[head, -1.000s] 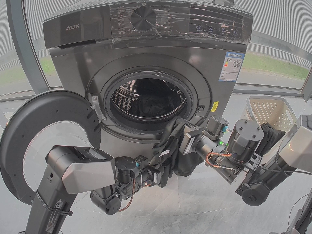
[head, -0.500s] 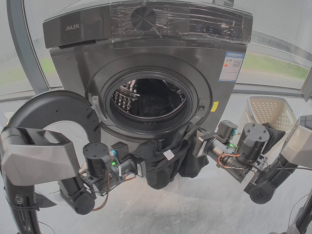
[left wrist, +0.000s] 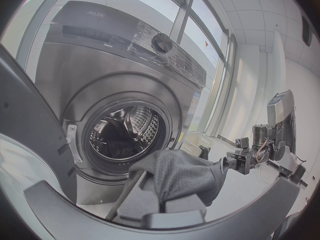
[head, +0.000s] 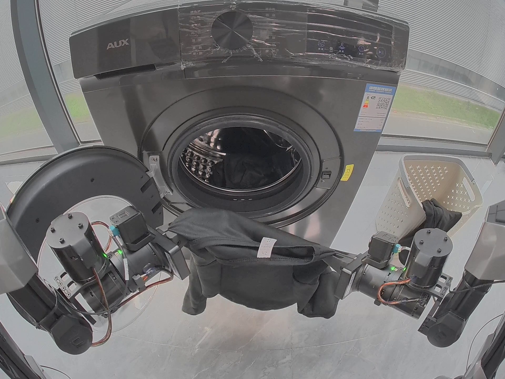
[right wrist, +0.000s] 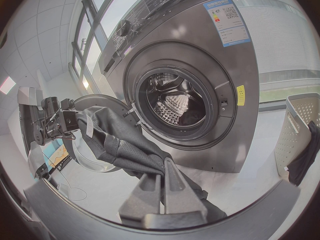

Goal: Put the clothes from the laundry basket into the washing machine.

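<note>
A black garment [head: 252,259] with a white tag hangs stretched between my two grippers, just below and in front of the washing machine [head: 239,96] opening. My left gripper [head: 178,238] is shut on its left end, and my right gripper [head: 331,269] is shut on its right end. In the left wrist view the garment [left wrist: 180,174] bunches at my left gripper [left wrist: 163,202]. In the right wrist view the cloth [right wrist: 116,140] runs from my right gripper [right wrist: 161,170] toward the other arm. Dark clothes lie inside the drum [head: 239,164]. Another dark garment [head: 439,217] drapes over the laundry basket [head: 436,185] rim.
The round washer door [head: 79,185] stands swung open at the left, close behind my left arm. The beige laundry basket sits tilted on the floor at the right of the machine. Pale floor lies open below the garment. Windows surround the machine.
Both grippers moved apart, the left one up and far to the left, the right one lower and to the right. The garment went from a hanging bunch to a wide stretched span.
</note>
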Controlling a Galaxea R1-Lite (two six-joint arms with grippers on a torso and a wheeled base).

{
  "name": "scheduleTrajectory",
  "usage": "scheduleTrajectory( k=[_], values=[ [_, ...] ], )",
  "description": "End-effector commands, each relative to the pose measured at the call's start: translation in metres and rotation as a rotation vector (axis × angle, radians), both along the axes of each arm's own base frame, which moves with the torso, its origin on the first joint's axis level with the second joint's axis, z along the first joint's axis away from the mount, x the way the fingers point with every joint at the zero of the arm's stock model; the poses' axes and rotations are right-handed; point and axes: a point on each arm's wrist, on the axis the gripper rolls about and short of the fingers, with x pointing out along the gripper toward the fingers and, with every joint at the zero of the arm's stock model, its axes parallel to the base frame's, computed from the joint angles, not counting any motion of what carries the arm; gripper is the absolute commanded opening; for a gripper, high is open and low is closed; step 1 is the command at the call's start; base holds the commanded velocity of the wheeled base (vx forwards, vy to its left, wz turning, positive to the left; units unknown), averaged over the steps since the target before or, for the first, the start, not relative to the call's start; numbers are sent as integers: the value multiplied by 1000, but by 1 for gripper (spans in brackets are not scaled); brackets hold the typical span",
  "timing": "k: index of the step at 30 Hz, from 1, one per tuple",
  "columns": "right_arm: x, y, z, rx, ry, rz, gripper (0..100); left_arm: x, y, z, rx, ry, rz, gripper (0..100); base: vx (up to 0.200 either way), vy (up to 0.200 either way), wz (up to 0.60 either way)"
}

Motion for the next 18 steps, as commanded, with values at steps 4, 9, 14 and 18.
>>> scheduleTrajectory(
  k=[4, 9, 14, 18],
  values=[
    [-3, -4, 0, 1, 8, -13, 0, 1, 12, 10, -19, -34, 42, 0, 0, 0, 0],
    [4, 0, 5, 13, -21, -62, 0, 2, 17, 7, -13, -21, 40, 0, 0, 0, 0],
    [13, 5, 11, 38, -58, -112, 0, 2, 18, 6, -6, -21, 36, 0, 0, 0, 0],
    [23, 5, 20, 69, -98, -135, 0, 2, 17, 1, 7, -4, 33, 0, 0, 0, 0]
  ],
)
